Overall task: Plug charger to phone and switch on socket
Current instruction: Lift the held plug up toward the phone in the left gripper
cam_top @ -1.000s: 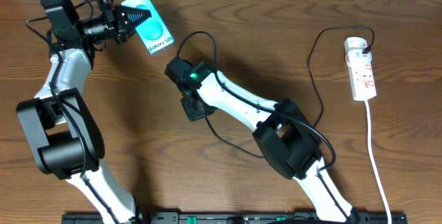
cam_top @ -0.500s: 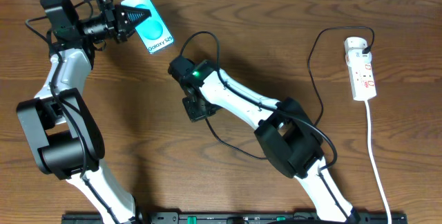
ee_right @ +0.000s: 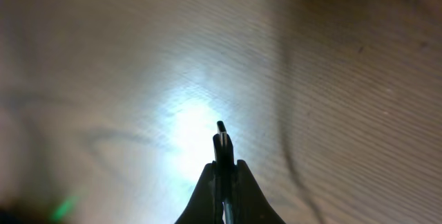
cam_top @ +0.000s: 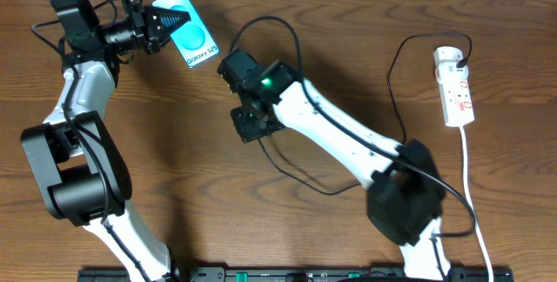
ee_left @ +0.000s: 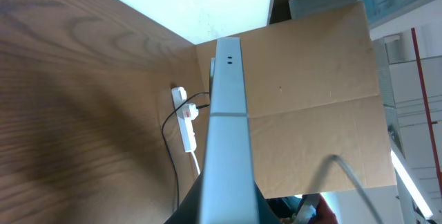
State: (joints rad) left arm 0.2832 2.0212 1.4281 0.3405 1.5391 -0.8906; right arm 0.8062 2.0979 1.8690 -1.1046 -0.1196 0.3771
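Both grippers are closed on objects. The left gripper (cam_top: 177, 23) clamps the phone (cam_top: 200, 45) at far left. The right gripper (ee_right: 223, 170) pinches the charger (ee_right: 221, 133) plug tip mid-table. The socket (cam_top: 456, 86) lies far right.

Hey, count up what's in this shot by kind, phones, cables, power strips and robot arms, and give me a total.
Phone: 1
Charger cable: 1
Power strip: 1
Robot arms: 2
Total: 5
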